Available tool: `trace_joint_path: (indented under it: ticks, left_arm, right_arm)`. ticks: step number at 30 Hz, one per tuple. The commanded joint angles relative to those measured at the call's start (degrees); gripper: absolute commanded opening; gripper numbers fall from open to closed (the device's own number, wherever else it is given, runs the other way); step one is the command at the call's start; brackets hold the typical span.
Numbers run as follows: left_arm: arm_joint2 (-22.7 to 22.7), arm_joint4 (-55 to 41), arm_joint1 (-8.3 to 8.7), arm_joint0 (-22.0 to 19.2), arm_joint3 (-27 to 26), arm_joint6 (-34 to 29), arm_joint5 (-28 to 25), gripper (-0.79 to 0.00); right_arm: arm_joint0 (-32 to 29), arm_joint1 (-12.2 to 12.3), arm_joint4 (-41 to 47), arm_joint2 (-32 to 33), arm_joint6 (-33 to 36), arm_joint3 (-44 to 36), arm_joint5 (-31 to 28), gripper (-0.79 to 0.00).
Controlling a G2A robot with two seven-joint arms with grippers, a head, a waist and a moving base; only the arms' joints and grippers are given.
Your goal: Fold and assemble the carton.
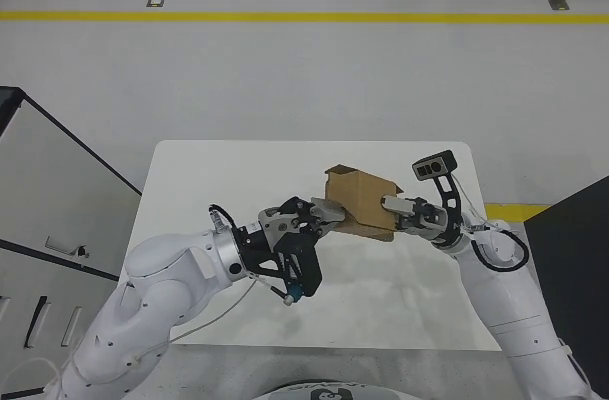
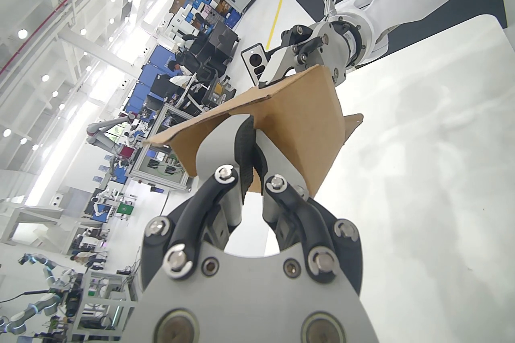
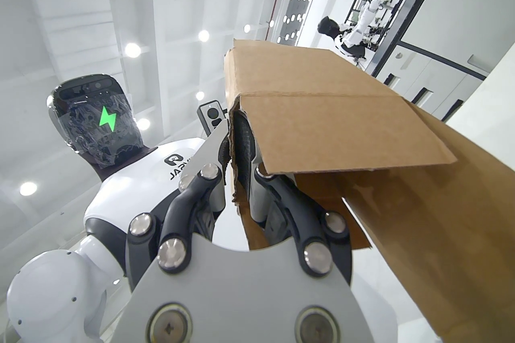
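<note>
A brown cardboard carton [image 1: 361, 201] is held above the middle of the white table [image 1: 234, 180], partly opened, with flaps sticking out. My left gripper [image 1: 329, 213] is shut on the carton's edge on one side; in the left wrist view its pads [image 2: 244, 143] clamp a cardboard flap [image 2: 297, 127]. My right gripper [image 1: 389, 205] is shut on the opposite side; in the right wrist view its fingers [image 3: 241, 143] pinch a torn wall edge of the carton [image 3: 330, 127]. The other arm's gripper [image 2: 277, 69] shows beyond the carton in the left wrist view.
A grey cabinet [image 1: 34, 200] stands left of the table and a dark panel [image 1: 584, 260] stands to the right. A yellow floor line [image 1: 304, 17] runs along the far side. Bare tabletop lies all around the raised carton.
</note>
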Motion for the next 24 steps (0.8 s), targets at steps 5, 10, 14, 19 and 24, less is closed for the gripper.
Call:
trace_joint_path:
  ticks: [5, 10, 14, 19, 24]
  left_arm:
    - [1.58, 0.42, -0.08, -0.08, -0.19, 0.36, -0.59, -0.785]
    - [1.71, 0.53, -0.19, -0.56, 0.22, -0.01, 0.29, -0.785]
    - [0.59, 0.11, -0.11, -0.24, 0.19, -0.21, 0.55, -0.785]
    - [0.15, 0.11, -0.04, 0.09, 0.01, 0.13, 0.54, -0.785]
    - [0.07, 0.29, 0.0, 0.08, -0.37, 0.51, 0.24, -0.785]
  right_arm:
    - [0.67, -0.11, -0.18, -0.83, 0.44, 0.65, 1.91, -0.785]
    - [0.84, -0.17, 0.29, -1.18, 1.03, 0.87, 2.58, -0.785]
    - [0.84, -0.17, 0.29, -1.18, 1.03, 0.87, 2.58, -0.785]
    - [0.5, -0.22, -0.26, -1.54, -1.53, 0.2, 4.33, -0.785]
    - [0.66, -0.21, 0.31, -2.07, -2.57, 1.19, 8.94, -0.785]
